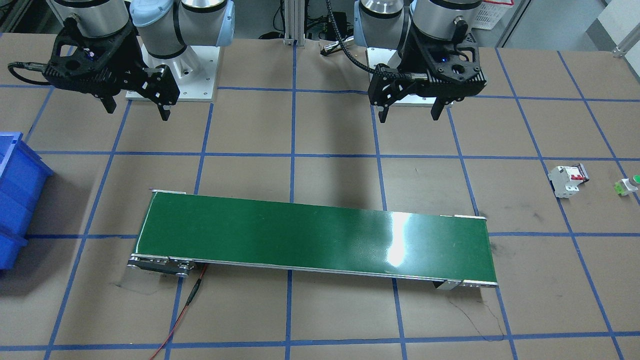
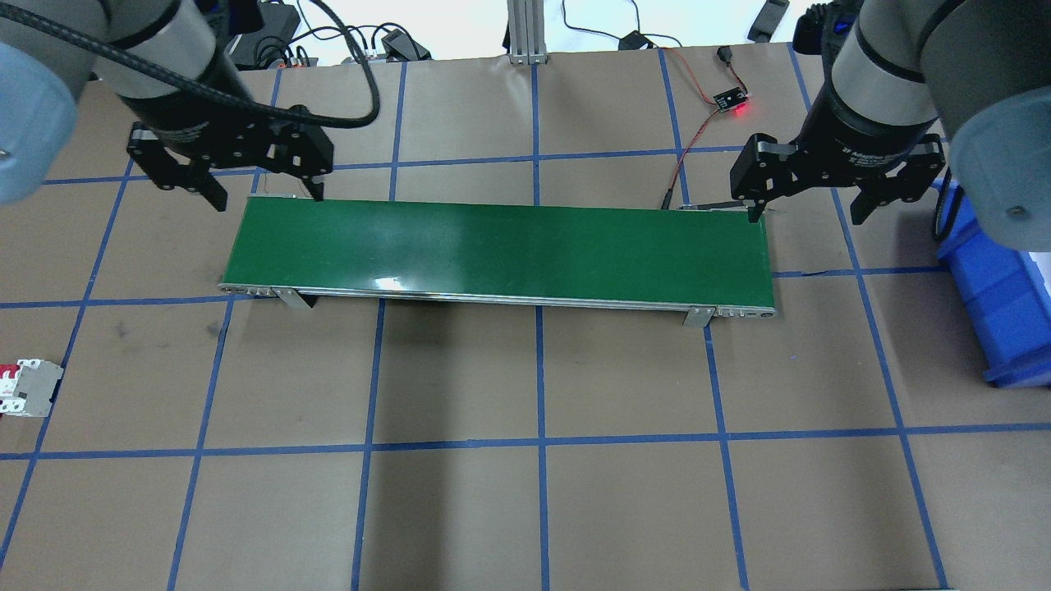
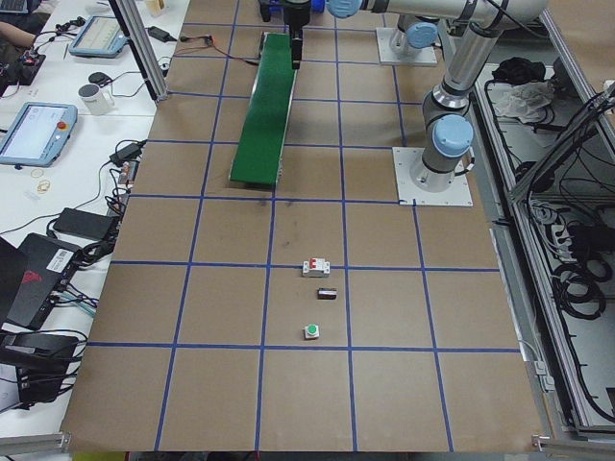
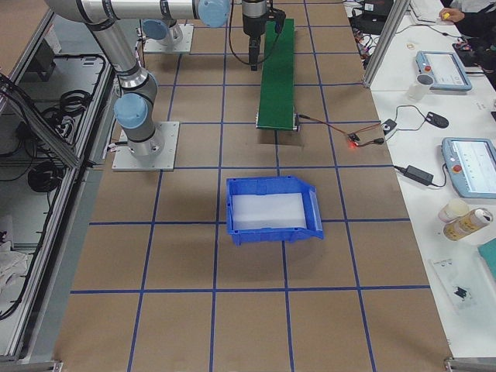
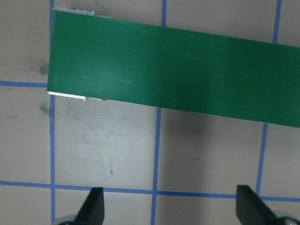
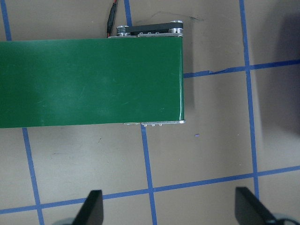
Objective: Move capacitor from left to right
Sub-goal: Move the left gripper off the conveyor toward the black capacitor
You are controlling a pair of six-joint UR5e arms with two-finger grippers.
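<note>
The capacitor (image 3: 328, 294) is a small black oblong lying on the table at the robot's left end, between the white breaker (image 3: 316, 268) and the green-capped button (image 3: 311, 332). It is out of the overhead view. My left gripper (image 2: 267, 194) is open and empty, hanging above the left end of the green conveyor belt (image 2: 501, 246), far from the capacitor. My right gripper (image 2: 805, 213) is open and empty above the belt's right end. Both wrist views show only belt and table between spread fingers.
The breaker (image 1: 565, 181) and button (image 1: 627, 186) lie at the far left end of the table. A blue bin (image 2: 993, 304) stands beyond the belt's right end. A red wire with a lit sensor board (image 2: 731, 100) lies behind the belt.
</note>
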